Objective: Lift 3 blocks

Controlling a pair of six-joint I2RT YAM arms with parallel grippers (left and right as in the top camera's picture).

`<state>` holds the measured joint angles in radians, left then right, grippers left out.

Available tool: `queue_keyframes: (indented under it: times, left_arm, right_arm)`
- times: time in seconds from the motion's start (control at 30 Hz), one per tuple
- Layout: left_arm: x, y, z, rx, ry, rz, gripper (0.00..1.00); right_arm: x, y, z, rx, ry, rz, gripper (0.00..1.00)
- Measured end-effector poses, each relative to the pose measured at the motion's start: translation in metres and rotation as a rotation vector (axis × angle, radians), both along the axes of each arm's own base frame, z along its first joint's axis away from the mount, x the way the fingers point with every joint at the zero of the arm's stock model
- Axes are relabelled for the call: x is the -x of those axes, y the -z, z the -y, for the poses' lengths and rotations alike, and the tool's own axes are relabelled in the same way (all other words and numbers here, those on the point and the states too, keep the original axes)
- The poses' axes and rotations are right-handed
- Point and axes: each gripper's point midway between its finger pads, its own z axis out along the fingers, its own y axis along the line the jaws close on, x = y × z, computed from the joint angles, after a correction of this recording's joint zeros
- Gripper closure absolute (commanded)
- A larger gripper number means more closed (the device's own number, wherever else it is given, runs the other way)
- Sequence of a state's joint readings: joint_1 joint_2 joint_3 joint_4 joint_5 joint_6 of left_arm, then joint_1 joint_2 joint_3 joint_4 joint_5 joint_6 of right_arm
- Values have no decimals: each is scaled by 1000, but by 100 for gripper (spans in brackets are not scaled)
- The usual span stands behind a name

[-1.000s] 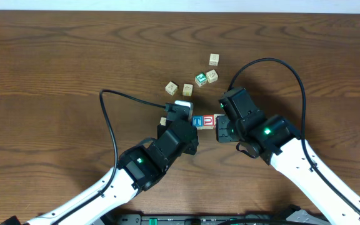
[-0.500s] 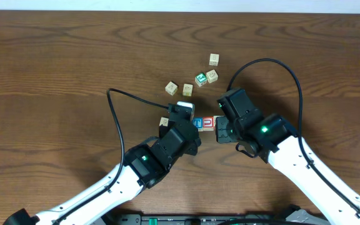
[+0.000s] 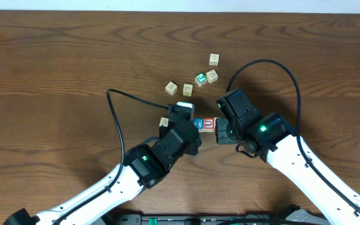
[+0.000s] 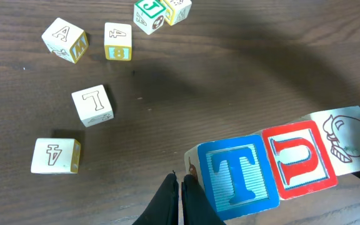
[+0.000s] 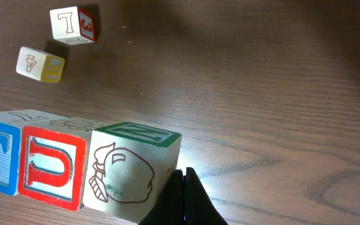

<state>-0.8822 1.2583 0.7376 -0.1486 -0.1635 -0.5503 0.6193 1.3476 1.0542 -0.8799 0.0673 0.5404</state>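
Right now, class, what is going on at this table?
Two robot arms squeeze a row of three cubes between them: blue T block, red U block, cream block with a drawing. The left gripper, shut, presses the blue end; the right gripper, shut, presses the cream end. Other cubes lie loose nearby.

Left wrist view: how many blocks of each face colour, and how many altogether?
Blue-faced block: 1
Red-faced block: 1
Green-faced block: 1
Pale cream block in the row: 1
Loose pale cream blocks: 5
Total: 9
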Motion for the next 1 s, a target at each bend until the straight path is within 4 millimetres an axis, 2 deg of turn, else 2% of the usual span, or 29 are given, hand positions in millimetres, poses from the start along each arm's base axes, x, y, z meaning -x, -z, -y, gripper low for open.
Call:
queue_keyframes:
  times: [1.0]
  left_arm:
    - [3,18,3,-17,-2,-56,93]
  right_arm:
    - [1,16,2,44,0,-44,99]
